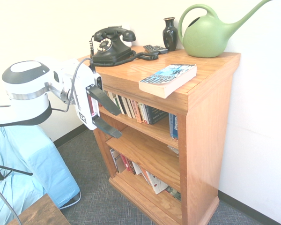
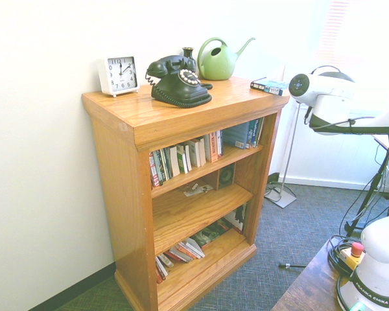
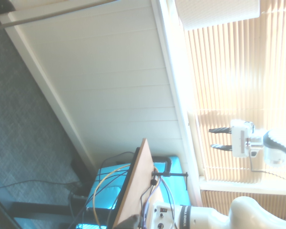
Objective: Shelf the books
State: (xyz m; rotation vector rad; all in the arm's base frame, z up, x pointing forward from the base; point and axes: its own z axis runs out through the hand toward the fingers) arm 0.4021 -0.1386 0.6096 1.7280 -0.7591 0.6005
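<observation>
— Why that big wooden bookcase [image 1: 207,154] for the job?
— Upright books [image 1: 131,105] already fill much of its upper level, and more lean down on the lowest one, so I'd guess my book belongs in there too.

— And the watering can [image 1: 208,37] and black phone [image 1: 111,46]?
— Up on the top slab with the vase [image 1: 170,34], probably just decor. I'd steer clear of that spout and the curly cord tbh.

— What's your claw [image 1: 107,115] up to?
— Fingers spread, nothing between them, hanging out in front of the shelves. Gives me room to come at the book, I reckon.

— So where's the book?
— The thick paperback [image 1: 168,80] lies flat on the top slab, near the front edge at the watering can end. Handy for grabbing, but a bad nudge could knock it off lol.
</observation>
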